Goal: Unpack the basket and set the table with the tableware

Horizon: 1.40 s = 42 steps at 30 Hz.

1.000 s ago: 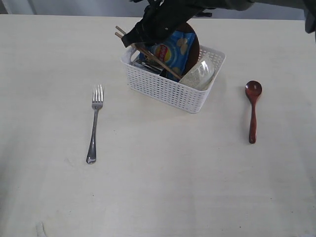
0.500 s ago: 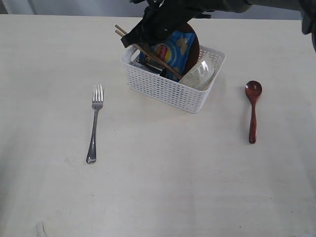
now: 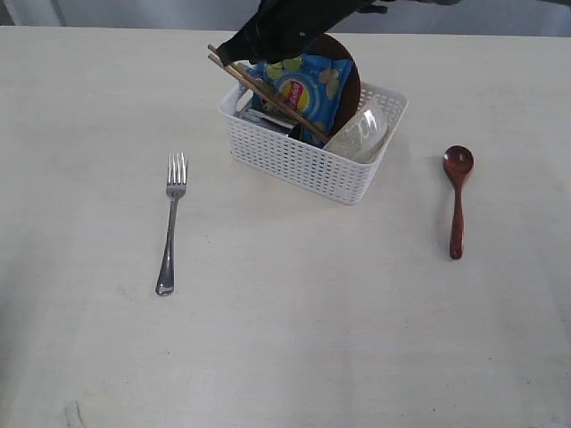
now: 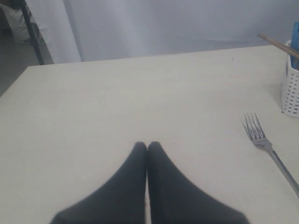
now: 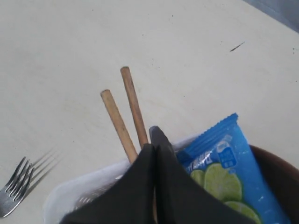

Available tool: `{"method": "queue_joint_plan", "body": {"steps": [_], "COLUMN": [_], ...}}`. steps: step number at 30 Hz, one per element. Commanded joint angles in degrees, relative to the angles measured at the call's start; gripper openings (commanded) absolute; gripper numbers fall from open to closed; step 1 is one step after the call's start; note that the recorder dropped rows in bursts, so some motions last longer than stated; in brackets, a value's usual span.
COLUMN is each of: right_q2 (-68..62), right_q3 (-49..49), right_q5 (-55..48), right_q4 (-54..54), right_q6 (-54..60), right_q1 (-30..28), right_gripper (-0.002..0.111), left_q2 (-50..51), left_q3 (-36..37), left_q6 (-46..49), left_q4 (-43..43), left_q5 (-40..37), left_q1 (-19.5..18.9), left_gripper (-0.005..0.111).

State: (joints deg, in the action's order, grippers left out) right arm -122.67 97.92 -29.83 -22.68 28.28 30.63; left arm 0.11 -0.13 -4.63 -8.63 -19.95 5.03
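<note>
Nearest me, the table point(image 3: 285, 348) is bare pale wood. A little further in, a silver fork point(image 3: 171, 223) lies flat on the left with its tines pointing away, and a dark red wooden spoon point(image 3: 457, 201) lies on the right, bowl end away; both are well apart from the basket. The left gripper point(image 4: 147, 148) hangs well above the tabletop off to the fork's side, its two black fingers pressed together and holding nothing.

Beyond them stands the white lattice basket point(image 3: 303, 160), set at a slant. Inside it a pale bowl point(image 3: 361, 134) lies tipped on its side at the right end, a blue chip bag point(image 3: 308, 89) stands upright in the middle, and a round brown plate point(image 3: 351, 80) leans on edge behind the bag. A pair of brown chopsticks point(image 3: 268, 96) slants across the bag, their upper ends sticking out past the far left corner.

Furthest off, the right arm point(image 3: 294, 22) reaches down from the far side across the basket. The right gripper point(image 5: 156, 135) has its fingers squeezed together right at the chopsticks, against the bag's top edge; whether a stick is nipped between them I cannot tell
</note>
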Motion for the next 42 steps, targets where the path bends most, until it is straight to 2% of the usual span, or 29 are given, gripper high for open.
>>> {"method": "queue_joint_plan", "body": {"steps": [1, 11, 16, 18, 19, 31, 34, 36, 37, 42], "right_q2": [1.1, -1.5, -3.1, -3.6, -3.8, -6.6, -6.6, -6.6, -6.6, -5.7], "right_q3": [0.0, 0.0, 0.0, 0.0, 0.0, 0.0, 0.0, 0.0, 0.0, 0.0], "right_q5": [0.0, 0.0, 0.6, 1.0, 1.1, 1.2, 1.2, 0.8, 0.7, 0.7], "right_q4": [0.3, -0.1, -0.3, -0.3, -0.3, -0.3, -0.3, -0.3, -0.3, -0.3], "right_q6": [0.6, 1.3, 1.3, 1.3, 1.3, 0.9, 1.5, 1.6, 1.6, 1.6], "right_q1": [-0.3, -0.3, -0.3, -0.3, -0.3, -0.3, -0.3, -0.3, -0.3, -0.3], "right_gripper": [0.0, 0.002, 0.033, 0.04, 0.04, 0.035, 0.021, 0.004, 0.0, 0.0], "left_q2": [-0.1, -0.1, -0.1, -0.1, -0.1, -0.1, -0.1, -0.1, -0.1, -0.1], "left_q3": [0.1, 0.1, 0.1, 0.1, 0.1, 0.1, 0.1, 0.1, 0.1, 0.1], "left_q6": [-0.1, -0.1, -0.1, -0.1, -0.1, -0.1, -0.1, -0.1, -0.1, -0.1], "left_q4": [-0.2, -0.2, 0.3, 0.3, 0.3, 0.3, 0.3, 0.3, 0.3, 0.3], "left_q5": [0.1, 0.1, 0.1, 0.1, 0.1, 0.1, 0.1, 0.1, 0.1, 0.1], "left_q1": [0.3, 0.3, 0.3, 0.3, 0.3, 0.3, 0.3, 0.3, 0.3, 0.3], "left_gripper": [0.0, 0.0, 0.0, 0.0, 0.0, 0.0, 0.0, 0.0, 0.0, 0.0]}}
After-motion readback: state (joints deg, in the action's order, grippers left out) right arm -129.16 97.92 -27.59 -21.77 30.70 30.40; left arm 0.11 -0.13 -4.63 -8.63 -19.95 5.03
